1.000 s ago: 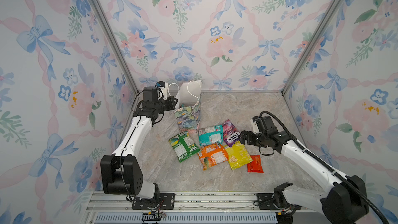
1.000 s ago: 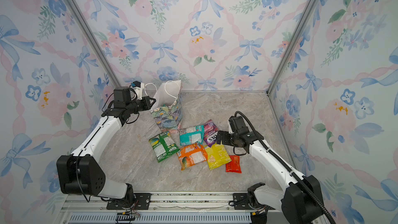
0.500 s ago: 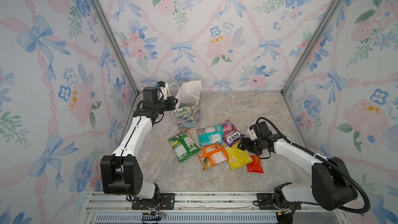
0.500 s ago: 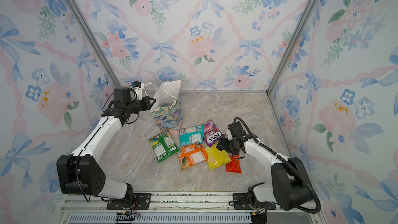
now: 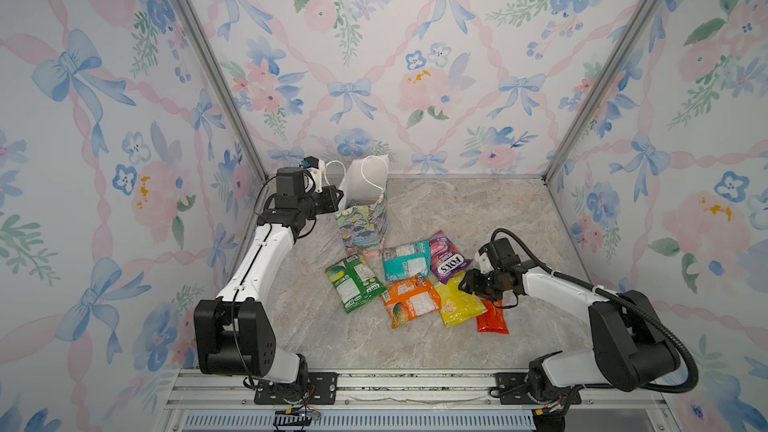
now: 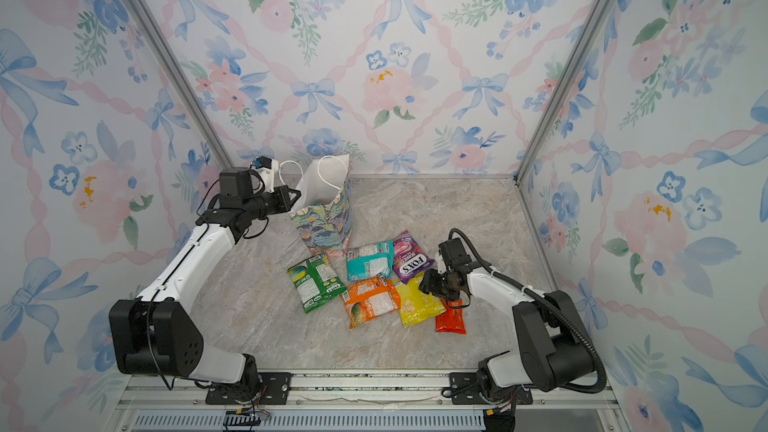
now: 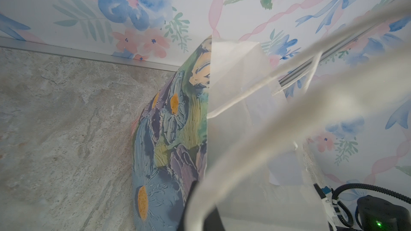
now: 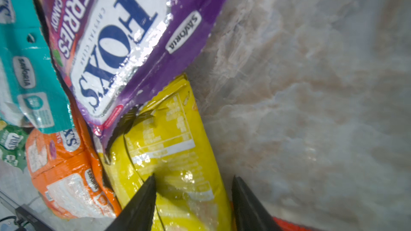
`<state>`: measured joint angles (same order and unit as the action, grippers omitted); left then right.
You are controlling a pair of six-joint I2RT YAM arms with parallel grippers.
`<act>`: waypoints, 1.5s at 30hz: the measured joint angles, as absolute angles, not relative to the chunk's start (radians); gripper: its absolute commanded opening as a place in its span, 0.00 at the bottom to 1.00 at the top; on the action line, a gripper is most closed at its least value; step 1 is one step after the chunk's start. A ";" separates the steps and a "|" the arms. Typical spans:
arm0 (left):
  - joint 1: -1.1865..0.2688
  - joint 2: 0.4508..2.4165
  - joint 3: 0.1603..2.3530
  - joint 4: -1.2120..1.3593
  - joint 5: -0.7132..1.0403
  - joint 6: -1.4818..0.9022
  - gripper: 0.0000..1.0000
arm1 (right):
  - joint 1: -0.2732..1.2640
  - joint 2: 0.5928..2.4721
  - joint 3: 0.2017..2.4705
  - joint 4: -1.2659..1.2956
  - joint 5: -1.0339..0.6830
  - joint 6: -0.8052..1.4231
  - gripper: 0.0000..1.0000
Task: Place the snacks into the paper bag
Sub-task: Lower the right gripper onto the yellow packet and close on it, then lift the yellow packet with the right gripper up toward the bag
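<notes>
Right gripper: The black two-fingered right gripper (image 8: 193, 177) sits low over the snack pile. Its jaws are half-open astride one end of a glossy yellow plastic pouch (image 8: 173, 152). One finger lies on the pouch's face and the other at its edge. No firm pinch shows.
Left gripper: The left gripper (image 5: 337, 198), jaws closed, holds the paper bag's rim on the arm's own side.
Paper bag: The small gift bag with a blue, green and pink painted floral outside (image 5: 363, 222) stands at the back left of the table. Its mouth is open, the white inside is showing and a white cord handle (image 7: 300, 112) is raised.
Snacks: Six pouches are in view, all on the table outside the bag, clustered in front of it.
Around the yellow: A purple FOX'S pouch (image 5: 449, 261) overlaps its far end, an orange pouch (image 5: 411, 300) touches its side, and a small red pouch (image 5: 492, 320) lies just beside it, partly under the right arm.
Nearer the bag: A teal pouch (image 5: 405, 259) lies beside the purple one, and a green pouch (image 5: 353, 282) lies near the bag's foot.
Setting: A grey marble-look tabletop (image 5: 478, 209), enclosed by ribbon-and-flower wallpapered walls (image 5: 374, 56).
</notes>
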<state>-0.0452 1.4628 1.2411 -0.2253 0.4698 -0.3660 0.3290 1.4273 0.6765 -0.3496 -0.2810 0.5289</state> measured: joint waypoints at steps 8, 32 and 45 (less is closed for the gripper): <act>-0.045 1.463 1.241 -0.225 0.470 -0.366 0.00 | 0.330 1.427 0.671 -0.316 -0.281 0.554 0.18; -0.045 1.463 1.241 -0.226 0.473 -0.366 0.00 | 0.358 1.179 0.868 -0.534 -0.287 0.539 0.00; -0.045 1.463 1.241 -0.226 0.473 -0.366 0.00 | 0.514 1.155 1.117 -0.633 -0.231 0.535 0.00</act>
